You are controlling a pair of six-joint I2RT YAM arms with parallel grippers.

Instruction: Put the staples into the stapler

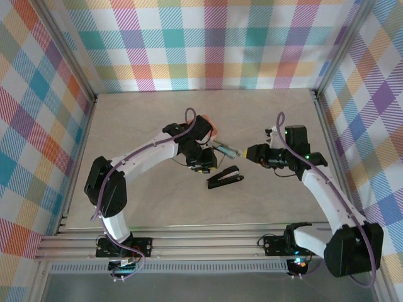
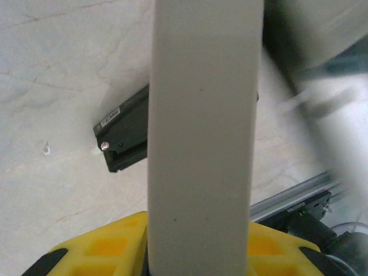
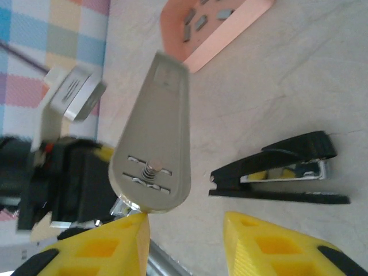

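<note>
We see the left gripper (image 1: 210, 156) near the middle of the overhead view, its jaws pinching a beige stapler (image 1: 228, 151) that sticks out toward the right of the frame. In the left wrist view that beige stapler (image 2: 201, 132) runs as a broad upright bar through the centre, clamped between the left gripper's (image 2: 195, 225) yellow fingers (image 2: 98, 248) at the bottom edge. The right gripper (image 1: 250, 153) sits just beside the stapler's free end. In its own wrist view its jaws are spread, and the right gripper (image 3: 185, 218) has the stapler's (image 3: 152, 149) rounded end just above its left-hand yellow finger (image 3: 100, 247); we cannot tell whether they touch. A black stapler (image 3: 276, 175) lies on the table (image 3: 287, 86) at the right of that frame, its arm hinged up off its base; in the overhead view the black stapler (image 1: 225, 178) lies just below the two grippers. The staples (image 3: 200, 23) lie as small grey strips in a salmon-orange tray (image 3: 230, 35) at the top of the right wrist view, well apart from the black stapler. Overhead, the tray (image 1: 213, 129) peeks out behind the left arm.
</note>
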